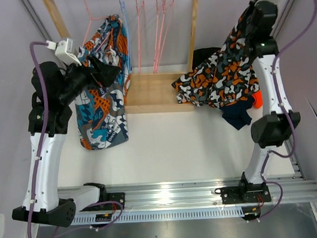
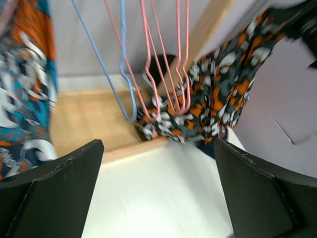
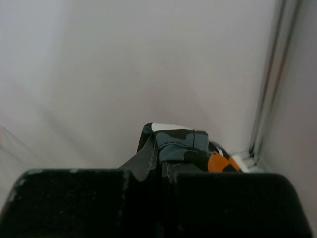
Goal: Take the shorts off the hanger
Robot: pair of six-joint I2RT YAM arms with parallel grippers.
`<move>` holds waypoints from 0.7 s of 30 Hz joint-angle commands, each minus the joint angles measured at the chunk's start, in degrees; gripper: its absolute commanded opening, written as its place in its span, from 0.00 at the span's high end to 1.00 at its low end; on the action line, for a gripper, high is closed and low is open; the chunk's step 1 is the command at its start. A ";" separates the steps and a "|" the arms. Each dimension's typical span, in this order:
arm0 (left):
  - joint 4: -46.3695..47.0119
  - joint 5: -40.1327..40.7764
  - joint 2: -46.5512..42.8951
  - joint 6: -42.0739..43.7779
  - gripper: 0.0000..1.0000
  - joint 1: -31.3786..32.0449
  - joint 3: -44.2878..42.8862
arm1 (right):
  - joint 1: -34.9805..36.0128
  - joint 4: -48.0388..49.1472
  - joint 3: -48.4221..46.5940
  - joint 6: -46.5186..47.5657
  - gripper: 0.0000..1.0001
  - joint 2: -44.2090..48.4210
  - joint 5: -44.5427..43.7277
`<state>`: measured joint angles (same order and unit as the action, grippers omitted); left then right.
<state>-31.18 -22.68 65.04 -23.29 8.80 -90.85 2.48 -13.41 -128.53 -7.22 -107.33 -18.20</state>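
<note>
Over the white table [image 1: 171, 142], left gripper [image 2: 156, 146] gapes empty; right gripper [image 3: 163, 173] pinches camouflage shorts [image 1: 221, 76].

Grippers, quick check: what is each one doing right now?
Left gripper: open, holding nothing.
Right gripper: closed on the camouflage shorts.

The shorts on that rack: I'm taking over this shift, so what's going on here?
The right tool is shut on the camouflage shorts, holding them up off the rack at the right, draped over the navy pair and orange pair on the table. The left tool is open beside the teal graphic shorts, which still seem to hang from a pink hanger. The other hangers are bare.
</note>
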 commanded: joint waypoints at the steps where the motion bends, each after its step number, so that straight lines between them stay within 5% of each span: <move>1: -1.78 8.06 0.44 3.42 0.01 -0.45 -7.49 | -0.20 1.57 2.76 -6.30 0.91 -5.16 8.61; 2: -1.78 9.22 1.31 4.03 0.01 -0.53 -9.50 | -0.20 -4.37 3.11 -7.44 0.61 -5.69 8.53; 5: -2.22 12.30 5.17 5.71 0.01 -0.62 -14.61 | 0.85 2.53 21.58 -11.41 0.14 1.30 7.48; 6: -2.57 12.91 6.67 5.97 0.01 -0.71 -19.67 | 2.43 6.60 36.36 -11.32 0.01 9.51 6.95; 13: -8.71 15.12 22.84 8.96 0.01 -3.34 -41.56 | 12.00 13.59 70.03 -15.09 0.01 40.82 3.53; 21: -6.70 8.27 34.18 6.77 0.01 -10.64 -46.87 | 21.95 2.08 79.84 -16.60 0.01 63.28 2.90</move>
<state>-37.54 -11.31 96.82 -16.47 0.49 -134.80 22.59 -6.76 -51.05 -22.48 -44.95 -13.69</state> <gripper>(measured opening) 0.993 0.992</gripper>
